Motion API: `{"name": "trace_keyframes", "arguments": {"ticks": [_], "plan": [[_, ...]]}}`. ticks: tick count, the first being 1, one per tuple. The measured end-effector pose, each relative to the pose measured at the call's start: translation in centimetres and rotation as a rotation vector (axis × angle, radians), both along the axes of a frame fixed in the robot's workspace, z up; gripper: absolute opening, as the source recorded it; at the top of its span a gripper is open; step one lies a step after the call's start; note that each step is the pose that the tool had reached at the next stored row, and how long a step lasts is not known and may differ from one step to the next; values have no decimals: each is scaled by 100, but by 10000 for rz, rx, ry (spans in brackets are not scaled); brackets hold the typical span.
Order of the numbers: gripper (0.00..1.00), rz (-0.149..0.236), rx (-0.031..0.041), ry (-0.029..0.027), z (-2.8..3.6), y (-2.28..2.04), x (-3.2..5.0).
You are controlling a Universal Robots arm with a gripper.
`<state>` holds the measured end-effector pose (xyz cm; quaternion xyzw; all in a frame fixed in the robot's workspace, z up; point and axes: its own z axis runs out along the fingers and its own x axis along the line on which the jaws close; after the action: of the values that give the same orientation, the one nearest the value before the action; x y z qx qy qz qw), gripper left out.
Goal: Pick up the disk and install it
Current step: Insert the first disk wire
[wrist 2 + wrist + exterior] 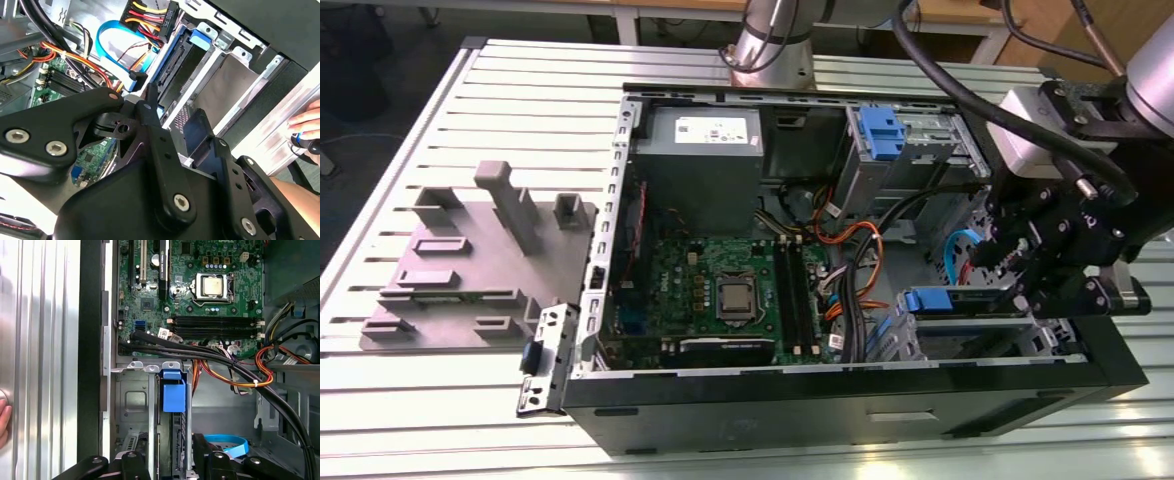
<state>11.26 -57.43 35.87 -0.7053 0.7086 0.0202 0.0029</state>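
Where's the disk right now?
In the exterior view, the disk stands on edge in the lower drive cage, at the open case's end on the exterior view's right, right by the gripper.

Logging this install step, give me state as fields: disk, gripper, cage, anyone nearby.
disk: standing on edge in the drive cage slot
gripper: right above the disk, at the cage
drive cage: inside the open computer case, exterior view's right
hand: a person's, by the table edge beside the case
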Motion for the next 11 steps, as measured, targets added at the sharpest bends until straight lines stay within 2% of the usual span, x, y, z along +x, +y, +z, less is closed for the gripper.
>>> {"name": "trace_keyframes", "arguments": {"ticks": [7, 11], "plan": [[48, 0, 1, 0, 114, 0, 0], [48, 0, 3, 0, 125, 0, 0]]}}
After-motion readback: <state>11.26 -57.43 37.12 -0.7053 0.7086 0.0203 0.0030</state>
